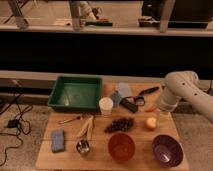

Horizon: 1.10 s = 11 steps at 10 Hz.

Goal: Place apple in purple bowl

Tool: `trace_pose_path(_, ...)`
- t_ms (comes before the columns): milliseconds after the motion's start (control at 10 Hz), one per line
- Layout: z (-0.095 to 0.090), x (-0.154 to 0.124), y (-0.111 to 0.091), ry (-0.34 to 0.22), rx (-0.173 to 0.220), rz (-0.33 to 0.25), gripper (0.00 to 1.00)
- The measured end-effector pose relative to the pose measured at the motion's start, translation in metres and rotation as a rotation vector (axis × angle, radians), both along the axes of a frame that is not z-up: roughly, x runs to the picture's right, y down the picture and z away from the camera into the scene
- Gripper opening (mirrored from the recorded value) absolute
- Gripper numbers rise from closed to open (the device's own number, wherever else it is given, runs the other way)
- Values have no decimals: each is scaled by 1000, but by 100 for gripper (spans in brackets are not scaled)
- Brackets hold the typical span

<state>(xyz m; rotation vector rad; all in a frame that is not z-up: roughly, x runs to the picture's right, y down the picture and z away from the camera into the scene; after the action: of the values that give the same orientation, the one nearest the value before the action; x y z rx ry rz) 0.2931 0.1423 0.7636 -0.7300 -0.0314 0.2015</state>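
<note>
Apple (pixel 150 123) sits on the table (pixel 46 156) right of centre, just left of and a touch below the gripper (pixel 162 116). The gripper hangs off the white arm (pixel 176 89) on the right, fingers spread, nothing in them. Purple bowl (pixel 167 150) is lower right, near both. So I'd guess a move down to grab.

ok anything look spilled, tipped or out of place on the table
Nothing stands out. The purple bowl and orange bowl sit upright, the apple rests behind them, and the pincer hangs close beside the apple.
</note>
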Motion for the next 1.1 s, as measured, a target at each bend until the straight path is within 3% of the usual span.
trace_pose_path(300,5,7,10,28,-17,-33,77)
trace_pose_path(700,-1,4,23,18,-32,-78,77)
trace_pose_path(1100,0,5,24,21,-29,-78,77)
